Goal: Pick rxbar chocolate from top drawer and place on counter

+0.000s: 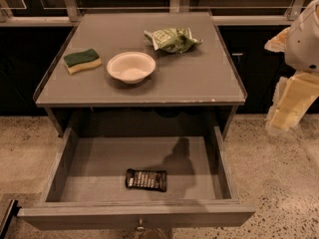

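Note:
The rxbar chocolate (146, 179), a flat black wrapper with pale lettering, lies on the floor of the open top drawer (94, 163), near its front and a little left of centre. The drawer is pulled fully out below the counter (199, 78). My gripper (291, 106), pale yellow under a white arm, hangs at the right edge of the view. It is to the right of the counter, beside the drawer and well above the bar, touching nothing that I can see.
On the counter stand a white bowl (131, 66), a green and yellow sponge (82, 60) at the left and a green wrinkly snack bag (172, 39) at the back. Dark cabinets line the back. The floor (279, 183) is speckled stone.

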You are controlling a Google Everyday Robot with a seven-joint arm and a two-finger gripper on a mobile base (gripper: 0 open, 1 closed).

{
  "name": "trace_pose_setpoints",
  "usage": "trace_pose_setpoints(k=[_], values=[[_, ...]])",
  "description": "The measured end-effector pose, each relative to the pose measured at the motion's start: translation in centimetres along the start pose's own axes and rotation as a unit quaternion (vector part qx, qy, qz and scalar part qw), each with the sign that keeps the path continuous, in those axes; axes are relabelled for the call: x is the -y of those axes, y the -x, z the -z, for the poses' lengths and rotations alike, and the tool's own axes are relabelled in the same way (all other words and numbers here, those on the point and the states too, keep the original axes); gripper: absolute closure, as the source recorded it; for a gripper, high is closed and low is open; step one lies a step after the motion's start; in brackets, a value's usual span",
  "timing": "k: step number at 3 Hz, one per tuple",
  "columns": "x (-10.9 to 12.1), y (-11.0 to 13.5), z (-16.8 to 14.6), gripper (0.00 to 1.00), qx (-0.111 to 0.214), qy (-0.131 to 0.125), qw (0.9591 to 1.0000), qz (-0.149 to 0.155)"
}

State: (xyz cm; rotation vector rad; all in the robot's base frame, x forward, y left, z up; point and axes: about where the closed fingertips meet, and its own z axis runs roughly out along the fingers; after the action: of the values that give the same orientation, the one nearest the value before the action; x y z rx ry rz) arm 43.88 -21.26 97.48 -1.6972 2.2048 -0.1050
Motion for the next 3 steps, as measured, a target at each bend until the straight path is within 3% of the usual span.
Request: trace_pose_setpoints(k=[1,2,3], values=[[-1.7,1.1,-1.8,0.00,0.030,-0.020,0.9990,-0.025],[-4.7,2.0,-8.0,0.00,0.060,-0.001,0.9960,-0.066],[-6.2,4.4,-15.3,0.00,0.103,0.025,0.9915,-0.075]])
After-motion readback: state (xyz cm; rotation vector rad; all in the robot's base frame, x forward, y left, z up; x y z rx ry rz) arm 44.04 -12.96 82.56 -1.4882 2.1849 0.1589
